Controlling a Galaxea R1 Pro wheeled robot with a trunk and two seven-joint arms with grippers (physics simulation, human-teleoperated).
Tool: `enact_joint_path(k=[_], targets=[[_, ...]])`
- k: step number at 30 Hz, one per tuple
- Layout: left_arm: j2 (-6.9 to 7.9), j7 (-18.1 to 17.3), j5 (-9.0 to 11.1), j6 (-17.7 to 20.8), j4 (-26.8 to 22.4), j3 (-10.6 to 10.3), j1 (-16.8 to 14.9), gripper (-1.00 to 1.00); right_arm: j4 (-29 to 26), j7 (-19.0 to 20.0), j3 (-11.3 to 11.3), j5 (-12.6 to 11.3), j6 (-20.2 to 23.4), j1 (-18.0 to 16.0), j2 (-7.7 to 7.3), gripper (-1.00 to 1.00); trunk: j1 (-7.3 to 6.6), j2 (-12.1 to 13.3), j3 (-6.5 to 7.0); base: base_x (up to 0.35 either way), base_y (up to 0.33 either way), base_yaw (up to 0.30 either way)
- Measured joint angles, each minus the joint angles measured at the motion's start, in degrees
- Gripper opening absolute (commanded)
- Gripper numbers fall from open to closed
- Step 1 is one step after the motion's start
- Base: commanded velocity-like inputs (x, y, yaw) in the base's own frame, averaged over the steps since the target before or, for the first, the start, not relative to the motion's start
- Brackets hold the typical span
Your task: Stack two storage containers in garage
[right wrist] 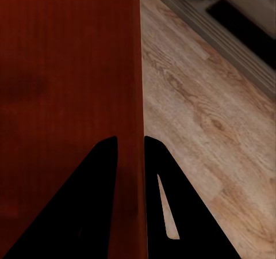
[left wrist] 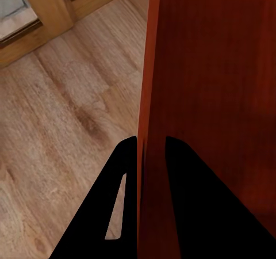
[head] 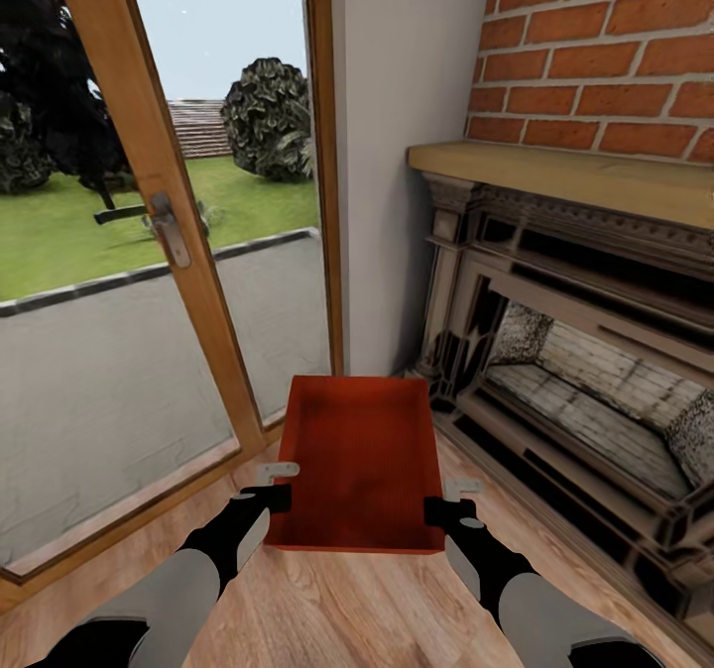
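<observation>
Storage container [head: 359, 465], one red-orange open-top bin, is being carried between both arms in the living room, in front of the robot, above the light wood plank floor [head: 347, 609], with a glazed door [head: 159, 252] to one side and the brick fireplace [head: 595, 331] to the other. The left gripper [head: 274, 490] is pinching the left side wall and the right gripper [head: 448, 502] the right side wall, each near the bin's near end. In both wrist views the jaws are straddling a thin wall, one finger inside and one outside, clenched on it; the left gripper [left wrist: 150, 149] and right gripper [right wrist: 131, 147] are each showing the wall edge-on between the dark fingers.

Handling, as a judgement: the bin is appearing empty and thin-walled, so it is probably light yet somewhat flexible at the rim. A wall pinch is offering little contact area, and the smooth sides may be slipping under sway. Holding near one end is leaving the far end cantilevered, so the bin may be tending to tip downward; matched grips on opposite walls and level, slow travel are looking advisable. A second container is not visible here.
</observation>
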Motion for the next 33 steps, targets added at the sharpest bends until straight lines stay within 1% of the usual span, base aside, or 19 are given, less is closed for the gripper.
enact_joint_path(k=[33], targets=[[-0.07,0.14,0.07,0.01,-0.11,-0.08,0.01,-1.0,-0.06,0.05,-0.03,0.05,0.0,0.0,-0.05,-1.0,0.0,0.01,3.07,0.0,0.0,0.0]])
